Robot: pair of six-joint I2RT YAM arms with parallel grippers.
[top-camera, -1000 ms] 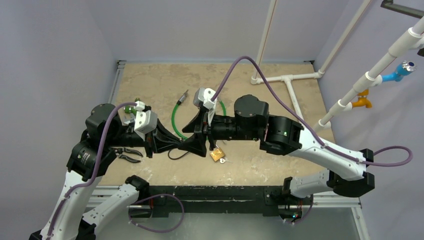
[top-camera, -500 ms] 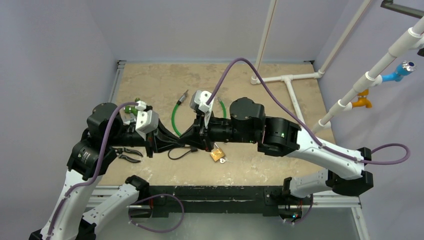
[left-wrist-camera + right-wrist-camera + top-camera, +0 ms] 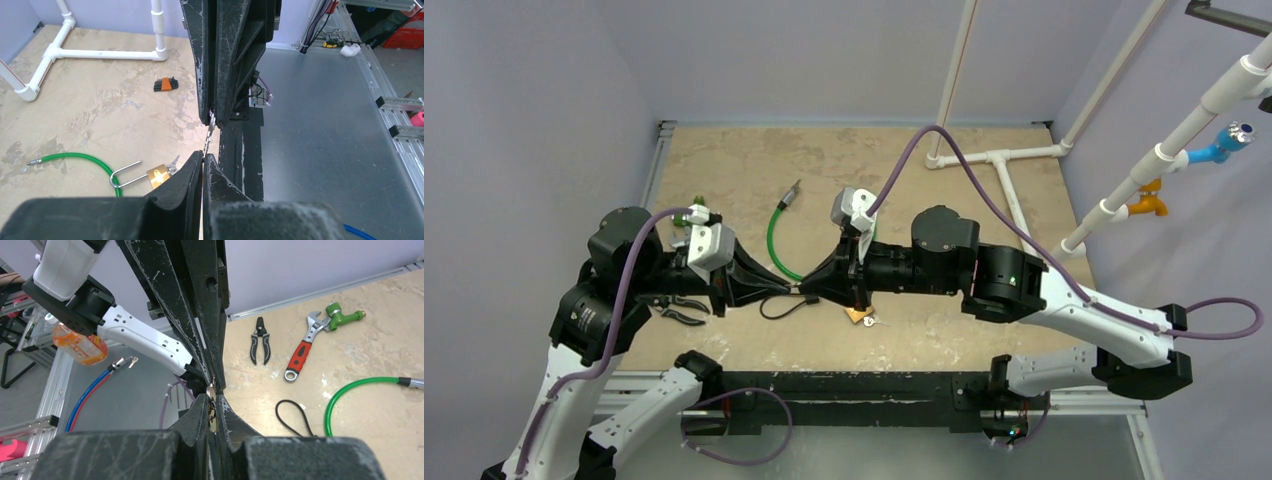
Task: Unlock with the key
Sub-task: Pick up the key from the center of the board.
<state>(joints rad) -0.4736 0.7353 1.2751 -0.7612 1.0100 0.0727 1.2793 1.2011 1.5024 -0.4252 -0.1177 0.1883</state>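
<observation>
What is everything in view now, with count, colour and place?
small silver key: one, silver, between both grippers' tips
brass padlock with silver shackle: one, gold, near table edge
spare keys: count unclear, silver, against padlock
green hose: one, green, curled mid-table
black cord loop: one, black, beside hose
black pliers: one, black, table's left
red-handled adjustable wrench: one, red and silver, beside pliers
green spray nozzle: one, green, by wrench head
hex key set: one, black and orange, table's right
white PVC pipe frame: one, white, far right corner
left gripper: one, black, shut on key
right gripper: one, black, shut on key
</observation>
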